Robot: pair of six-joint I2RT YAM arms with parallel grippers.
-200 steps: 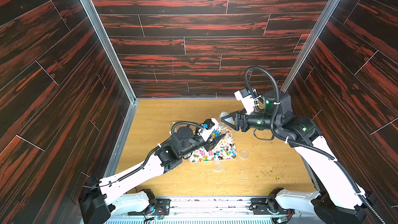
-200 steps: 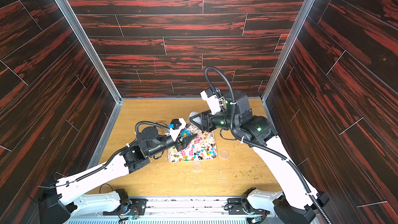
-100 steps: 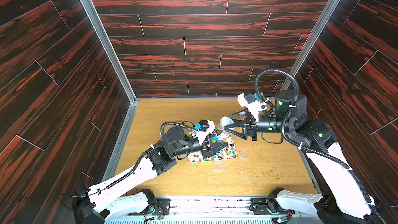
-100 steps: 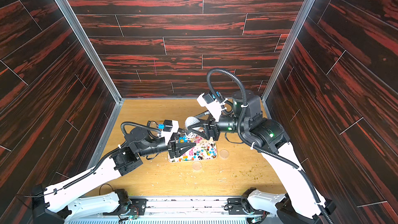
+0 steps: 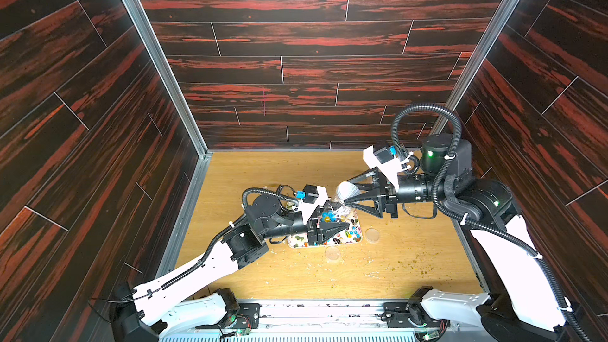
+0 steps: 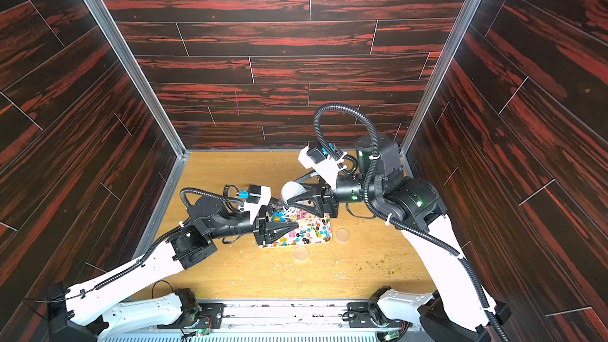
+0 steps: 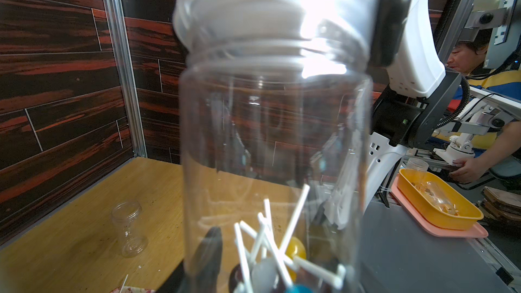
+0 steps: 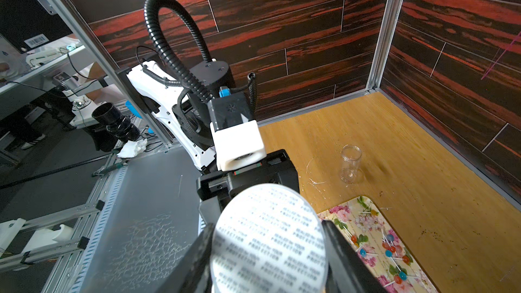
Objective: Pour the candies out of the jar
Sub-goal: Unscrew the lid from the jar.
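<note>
We see two grippers meeting over a flowery tray [image 5: 360, 241]. The left gripper [image 5: 336, 220] is pinching the jar [image 7: 276, 136] low down, with a finger on each side. The jar is clear plastic and stands upright in that grip. One dark finger [image 7: 208, 252] shows at the jar's bottom in the left wrist view.

The right gripper [image 5: 344, 193] points at the jar from the other side, a little higher than the left gripper. It is squeezing the white lid [image 8: 267, 243] between its two fingers [image 8: 345, 252]. The lid has small grey print on its flat top. It sits right over the jar's mouth, a bit tilted, and the jar's screw rings show just under it. We cannot tell if the lid touches the jar.

The candies [image 7: 294, 246] are little round balls on thin white sticks. A few lie at the bottom of the jar, right by the left gripper's fingers: a yellow one, a blue one and a dark one. Many more are spread on the tray, under the left gripper and below the right gripper. Those are blue, orange and red.

A small jar [image 8: 351, 164] stands upright on the wooden table [image 5: 263, 172], apart from both grippers. Two round clear discs lie flat on the table. One disc [image 5: 372, 235] is just beside the tray, below the right gripper. The other disc [image 5: 332, 253] is near the tray's edge, close to the left gripper. Greenish crumbs [image 5: 411, 268] are scattered on the table, well apart from both grippers.
</note>
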